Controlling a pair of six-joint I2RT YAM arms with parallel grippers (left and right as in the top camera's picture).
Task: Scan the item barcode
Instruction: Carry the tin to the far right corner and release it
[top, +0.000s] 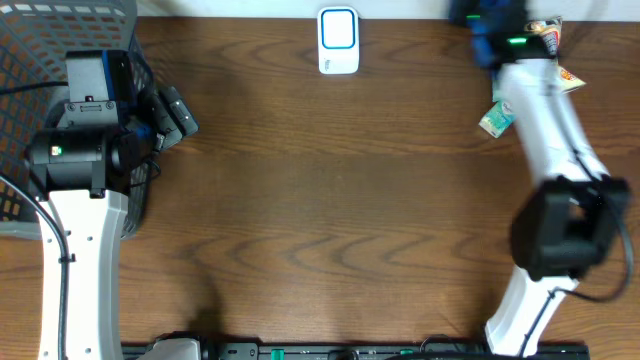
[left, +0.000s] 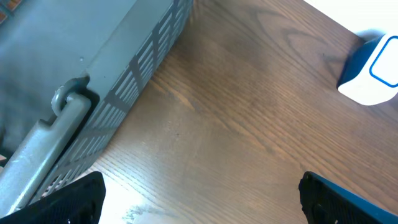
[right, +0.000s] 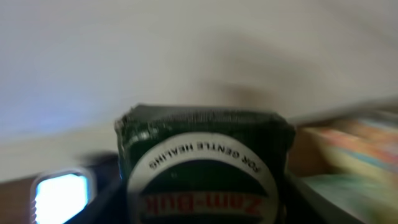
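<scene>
Gripping a dark green Zam-Buk box (right: 202, 158), the right gripper (top: 488, 28) is shown partly closed, its jaws set to the width of the box, at the far right of the tabletop (top: 330, 210). In the right wrist view the box fills the lower middle of the picture, with its round label turned toward the camera. The background is blurred, and no barcode can be made out on any visible face. From overhead the box is out of frame.

Just beside the right gripper, a loose pile of colourful packets (top: 548, 35) is seen. The white and blue barcode scanner (top: 338, 40) stands at the far edge, well apart from the box.

The left gripper (top: 176, 113) is spread fully open and holds nothing, close to the wall of a grey plastic basket (top: 60, 30).

The main risk is judged to be a failed read: if the box is brought over with the label side facing the scanner, the barcode would be missed. How deep the box sits in the jaws cannot be told, so a twist or slip during the carry may be expected. The scanner could be knocked over by too low an approach, and the packets could be dragged along as the arm leaves.
</scene>
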